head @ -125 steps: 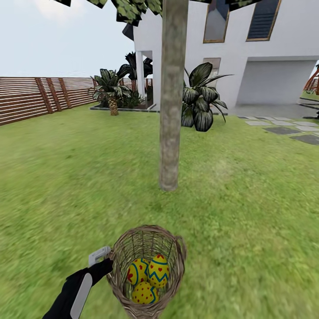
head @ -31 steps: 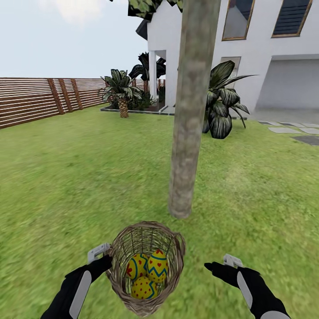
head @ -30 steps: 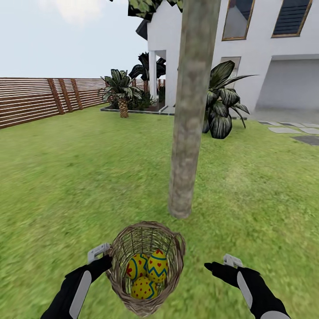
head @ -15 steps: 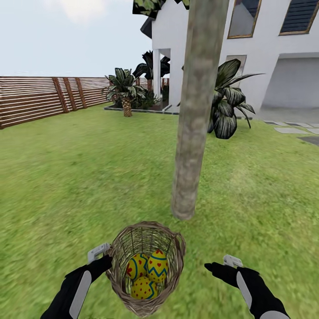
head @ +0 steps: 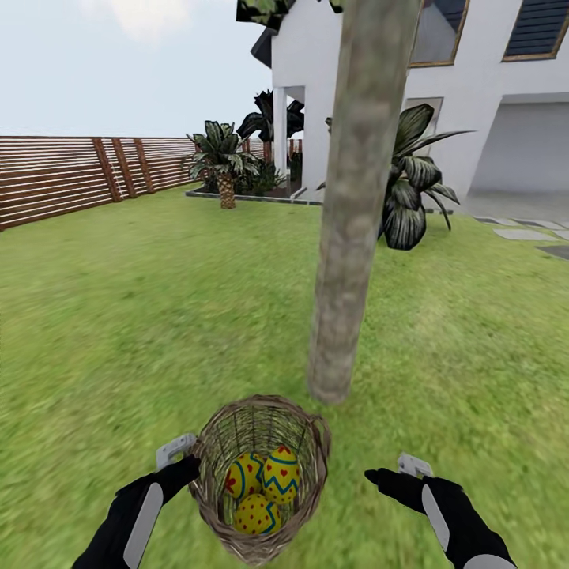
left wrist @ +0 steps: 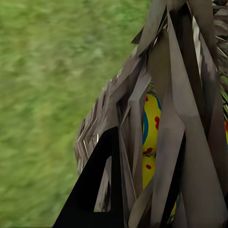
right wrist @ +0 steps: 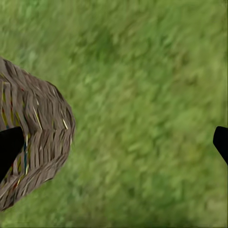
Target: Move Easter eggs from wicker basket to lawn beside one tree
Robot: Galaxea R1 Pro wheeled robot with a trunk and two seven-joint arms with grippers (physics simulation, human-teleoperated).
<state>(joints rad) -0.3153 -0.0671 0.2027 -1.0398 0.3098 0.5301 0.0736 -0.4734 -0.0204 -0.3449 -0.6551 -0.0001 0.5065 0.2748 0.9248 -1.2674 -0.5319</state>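
The wicker basket (head: 261,474) hangs low in the head view, just short of the tree (head: 348,237). Three Easter eggs lie inside it: one on the left (head: 244,479), one on the right (head: 282,472), one in front (head: 255,514). My left gripper (head: 188,468) is shut on the basket's left rim; in the left wrist view a dark finger (left wrist: 97,190) presses against the wicker (left wrist: 185,123), with a yellow egg (left wrist: 151,123) behind the weave. My right gripper (head: 381,479) is open and holds nothing, to the right of the basket (right wrist: 38,142), over the lawn (right wrist: 142,95).
The lawn (head: 118,316) spreads on all sides. A slatted wooden fence (head: 55,178) bounds the left. Palm-like plants (head: 225,158) and a broad-leaved plant (head: 415,190) stand before the white house (head: 490,95). Stepping stones (head: 525,235) lie at the right.
The whole view has moved forward: the tree trunk looks larger and its foot stands closer to the basket. Both arms, basket and eggs keep the same place in the view.
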